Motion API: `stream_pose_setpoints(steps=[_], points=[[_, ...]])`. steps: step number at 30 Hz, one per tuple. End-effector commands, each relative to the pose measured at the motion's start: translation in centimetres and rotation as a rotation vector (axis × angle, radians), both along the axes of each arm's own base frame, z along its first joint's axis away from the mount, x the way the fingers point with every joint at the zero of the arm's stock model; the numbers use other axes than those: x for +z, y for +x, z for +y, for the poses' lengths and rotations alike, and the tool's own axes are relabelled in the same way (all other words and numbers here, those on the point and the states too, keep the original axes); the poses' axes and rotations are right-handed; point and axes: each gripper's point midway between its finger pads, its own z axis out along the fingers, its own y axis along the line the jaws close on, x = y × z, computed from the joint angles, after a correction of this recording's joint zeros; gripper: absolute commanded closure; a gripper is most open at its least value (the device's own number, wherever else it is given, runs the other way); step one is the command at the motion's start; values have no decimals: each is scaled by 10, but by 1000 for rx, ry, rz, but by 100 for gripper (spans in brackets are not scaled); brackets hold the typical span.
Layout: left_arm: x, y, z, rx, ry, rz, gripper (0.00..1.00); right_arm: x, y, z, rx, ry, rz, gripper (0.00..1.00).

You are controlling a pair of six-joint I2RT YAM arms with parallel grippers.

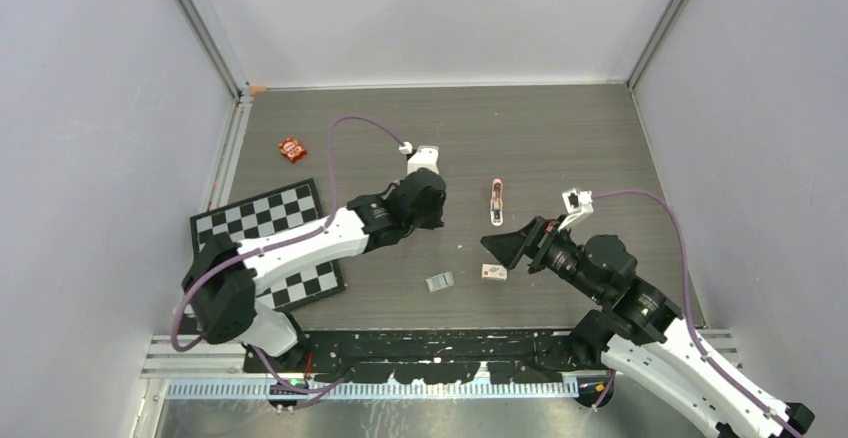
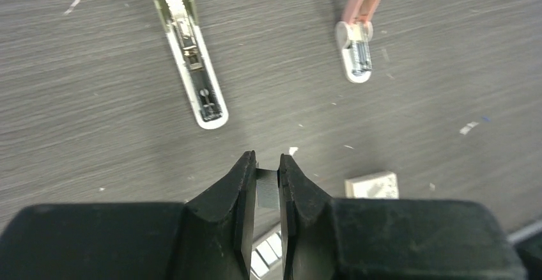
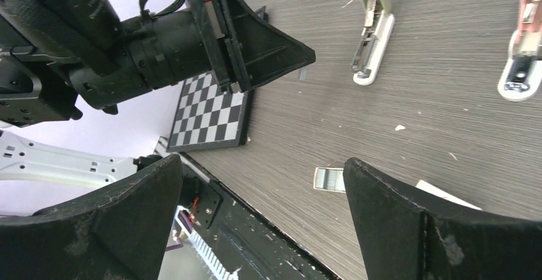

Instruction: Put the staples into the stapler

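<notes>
Table [image 1: 560,138] first. Right jaws gape wide at bottom of frame, empty. Left jaws nearly closed, pinching the staples [image 2: 268,187]. The stapler [image 2: 192,69] lies opened, upper left, apart from them. Strip's in hand; I'd say 2 steps remain: seating it, closing up.

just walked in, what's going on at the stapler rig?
The left pincer is shut on a thin silvery strip, apparently the staples, held just short of the stapler, which lies open on the table with its channel exposed. The right pincer is wide open and empty, off to the side. A pink stapler lies untouched nearby. Nothing is loaded yet.
</notes>
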Motion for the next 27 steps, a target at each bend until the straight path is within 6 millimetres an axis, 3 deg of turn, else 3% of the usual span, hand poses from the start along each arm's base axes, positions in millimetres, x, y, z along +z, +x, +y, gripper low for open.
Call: stream_pose_setpoints(steps=[1,16,27], points=[[4,25,19,140,149,-83,90,6,-1,-21,-69,-50,-23,0],[-29,68,5,274,217,-176,91,4,-17,-39,-67,-83,-52,0],[-53,77,-3,291,246,-166,91,2,-21,-53,-94,-125,-59,0]])
